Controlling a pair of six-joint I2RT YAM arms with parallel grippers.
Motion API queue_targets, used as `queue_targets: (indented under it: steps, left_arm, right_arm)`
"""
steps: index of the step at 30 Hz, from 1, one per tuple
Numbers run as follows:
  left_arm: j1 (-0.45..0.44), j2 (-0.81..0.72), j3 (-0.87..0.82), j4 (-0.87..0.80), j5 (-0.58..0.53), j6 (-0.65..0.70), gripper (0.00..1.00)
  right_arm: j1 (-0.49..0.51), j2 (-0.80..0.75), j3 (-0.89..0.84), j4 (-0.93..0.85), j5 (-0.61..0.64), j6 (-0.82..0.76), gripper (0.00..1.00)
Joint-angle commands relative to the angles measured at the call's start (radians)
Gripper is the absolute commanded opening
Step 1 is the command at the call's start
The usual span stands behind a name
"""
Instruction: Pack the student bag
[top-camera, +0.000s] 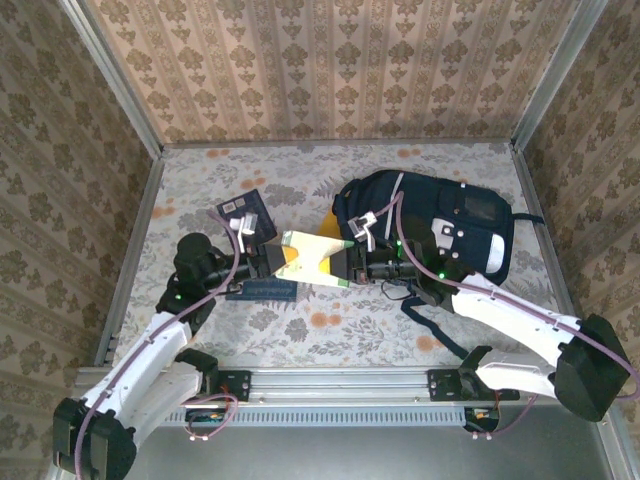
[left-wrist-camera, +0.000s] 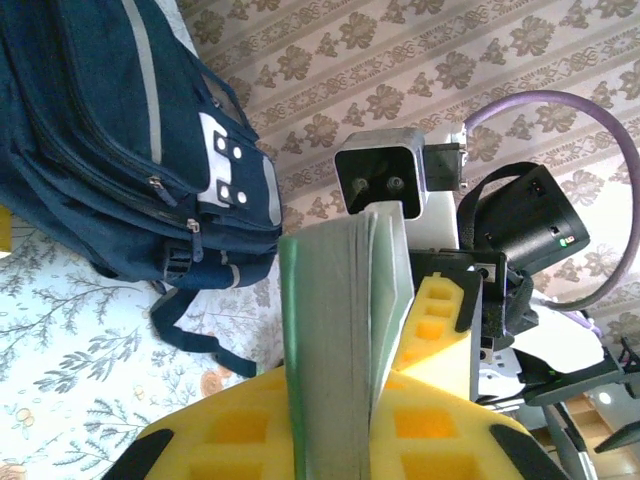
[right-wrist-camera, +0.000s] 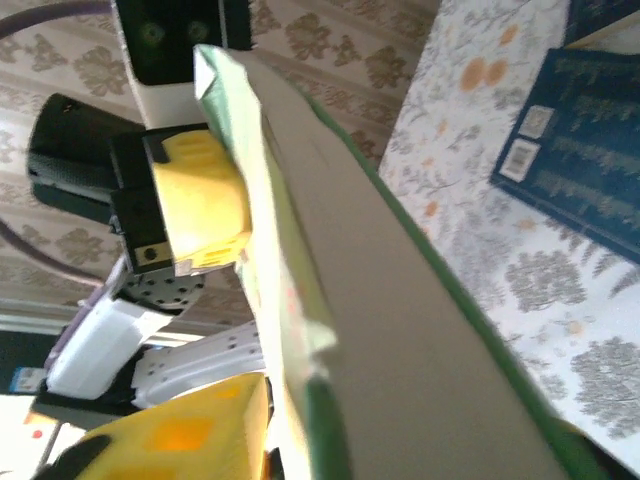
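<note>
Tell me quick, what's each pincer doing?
Left pincer: closed on the book.
Right pincer: around the book, grip cannot be told.

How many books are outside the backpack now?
4: green-edged cream book lifted at centre; dark blue book lying far left; second dark blue book beneath the left arm; yellow book beside the backpack. Others may be hidden.

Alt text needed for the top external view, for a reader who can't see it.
Two robot arms meet at mid-table, the left claw and right claw at opposite ends of a thin pale book with a green edge. A navy student bag lies on the right of the floral table; dark blue books lie by the left claw.
</note>
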Motion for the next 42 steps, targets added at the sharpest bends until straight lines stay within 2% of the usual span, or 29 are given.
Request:
queue_targets:
  steps: [1,3,5,7,9,13,23,29,33,38,40,42]
  left_arm:
    - [0.040,-0.051,0.064,-0.168,-0.039,0.119,0.00]
    - [0.075,-0.073,0.120,-0.358,-0.101,0.225,0.00]
    - [0.106,-0.074,0.179,-0.512,-0.165,0.313,0.00]
    - [0.128,-0.067,0.208,-0.561,-0.178,0.349,0.00]
    - [0.143,-0.069,0.221,-0.581,-0.192,0.366,0.00]
    - [0.158,-0.068,0.242,-0.645,-0.261,0.448,0.00]
    - [0.209,-0.060,0.201,-0.610,-0.225,0.465,0.00]
    - [0.212,-0.045,0.194,-0.594,-0.208,0.457,0.00]
    - [0.211,-0.048,0.186,-0.582,-0.200,0.451,0.00]
    - [0.209,-0.044,0.183,-0.577,-0.195,0.449,0.00]
    - [0.209,-0.043,0.182,-0.574,-0.196,0.448,0.00]
    - [0.209,-0.041,0.181,-0.572,-0.195,0.446,0.00]
  right_arm:
    - [-0.027,-0.063,0.064,-0.259,0.203,-0.137,0.53]
    - [-0.045,-0.092,0.095,-0.408,0.386,-0.204,0.58]
    - [-0.055,-0.097,0.132,-0.548,0.677,-0.180,0.58]
    - [-0.082,-0.073,0.173,-0.610,0.809,-0.175,0.54]
    - [-0.116,-0.027,0.216,-0.651,0.867,-0.175,0.54]
    - [-0.202,0.078,0.296,-0.661,0.869,-0.194,0.53]
    - [-0.354,0.349,0.497,-0.624,0.763,-0.274,0.59]
    - [-0.384,0.489,0.581,-0.630,0.737,-0.254,0.58]
    - [-0.394,0.562,0.608,-0.581,0.640,-0.251,0.51]
    - [-0.386,0.620,0.631,-0.560,0.622,-0.245,0.44]
    - [-0.387,0.641,0.631,-0.551,0.605,-0.246,0.38]
    - [-0.387,0.659,0.633,-0.542,0.573,-0.256,0.24]
